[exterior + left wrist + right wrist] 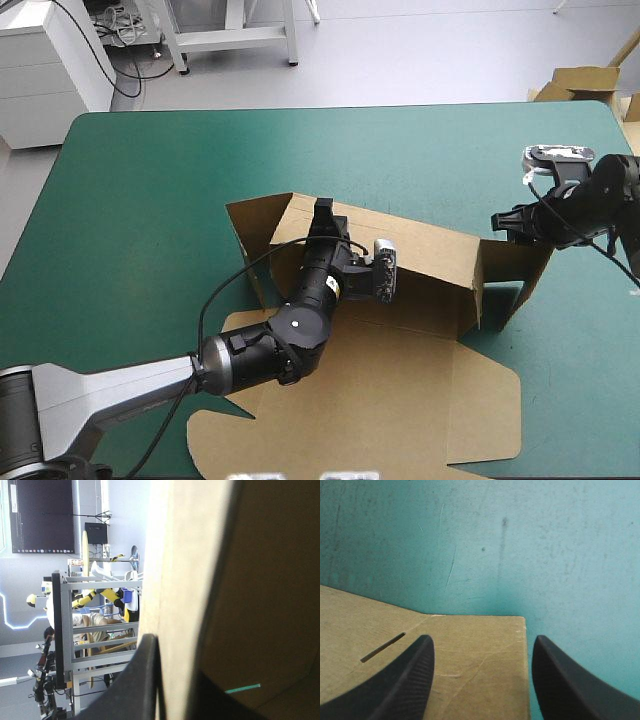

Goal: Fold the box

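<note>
- Two claws on screen and one brown box (400,390), sitting about the middle of the teal-green tabletop (140,180), a touch toward 5 o'clock.
- Box is half up. The big panels lie flat toward 6 o'clock, the long wall on the 12 o'clock side stands raised, and short flaps stand at its 9 and 3 o'clock ends.
- Left claw (323,212) reaches in from 8 o'clock over the flat board and sits on the top edge of that long wall. On my left wrist feed the board runs edge-on between the black fingers (145,680), so it's clamped on the box.
- Right claw (508,222) is out at 3 o'clock, just beside the standing end flap; I can't tell if it touches.
- Its fingers (405,680) are about half open, gripping nothing. Between and ahead of them I see a box corner with a thin slot (382,647), then bare cover.
- More brown board (580,80) peeks in past the tabletop's corner at 1 o'clock.
</note>
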